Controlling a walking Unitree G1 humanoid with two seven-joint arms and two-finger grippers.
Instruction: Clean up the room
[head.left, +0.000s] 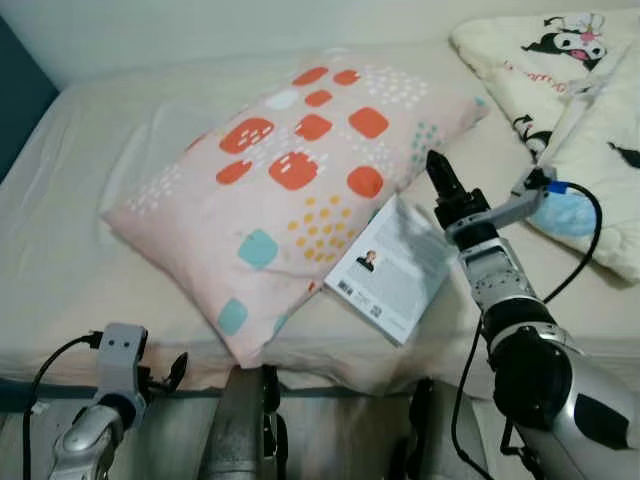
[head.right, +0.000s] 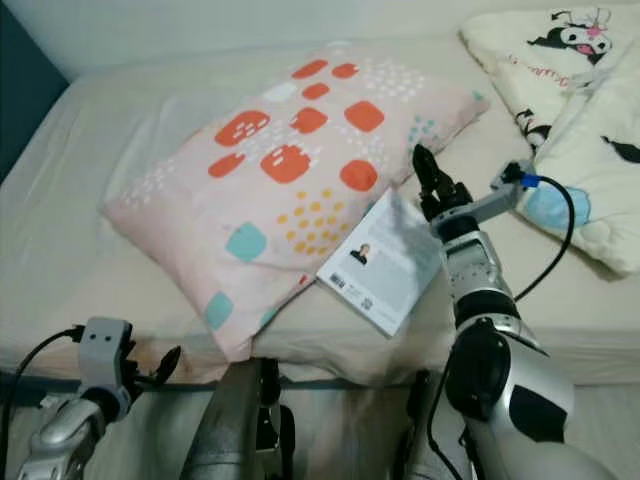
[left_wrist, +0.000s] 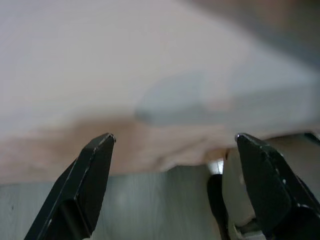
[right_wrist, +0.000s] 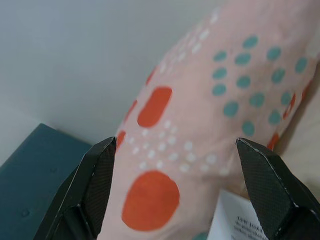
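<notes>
Low at the foot of the bed (head.left: 60, 250), the left gripper (left_wrist: 172, 145) is held by the mattress edge with its fingers (left_wrist: 90, 170) spread apart and nothing between them. Above the bed, the right gripper (right_wrist: 175, 150) is raised just beside a book (head.left: 392, 268), its fingers (right_wrist: 97, 170) likewise parted and empty. One corner of the book is tucked under a pink patterned pillow (head.left: 290, 180). A cartoon-printed blanket (head.left: 560, 90) is bunched at the far right corner

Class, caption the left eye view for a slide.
Right gripper hovers open above white paperback book beside pink patterned pillow on bed.
</notes>
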